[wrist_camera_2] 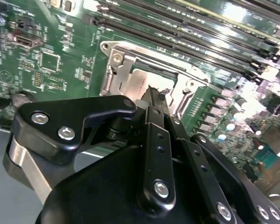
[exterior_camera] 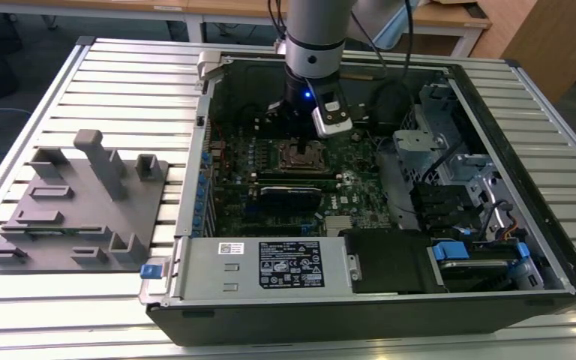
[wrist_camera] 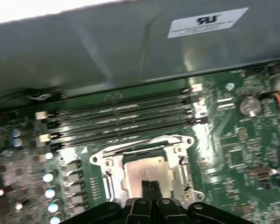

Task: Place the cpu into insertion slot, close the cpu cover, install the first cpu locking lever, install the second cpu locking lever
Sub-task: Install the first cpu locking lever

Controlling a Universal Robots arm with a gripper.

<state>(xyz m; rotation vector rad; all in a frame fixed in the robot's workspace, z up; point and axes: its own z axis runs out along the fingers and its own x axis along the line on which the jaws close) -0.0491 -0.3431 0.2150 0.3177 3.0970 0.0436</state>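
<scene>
The cpu (wrist_camera: 147, 170) is a pale square chip lying flat in the insertion slot (wrist_camera: 112, 179) on the green motherboard. The silvery cpu cover (wrist_camera: 177, 161) lies down around it, its window showing the chip's top. A thin wire lever (wrist_camera: 130, 145) runs along the cover's edge next to the memory slots. My gripper (wrist_camera: 149, 185) is shut with nothing between its fingers, its tips just over the chip's edge. The second wrist view shows the shut gripper (wrist_camera_2: 154, 95) over the cpu (wrist_camera_2: 137, 86) and cover (wrist_camera_2: 118, 63). In the exterior view the gripper (exterior_camera: 303, 133) hangs over the slot (exterior_camera: 303, 156).
Long black memory slots (wrist_camera: 121, 121) run beside the socket. The grey power supply box (exterior_camera: 263, 266) stands at the case's front, with drive cages (exterior_camera: 448, 172) on the exterior view's right. A grey fixture plate (exterior_camera: 78, 210) lies on the slatted table at the exterior view's left.
</scene>
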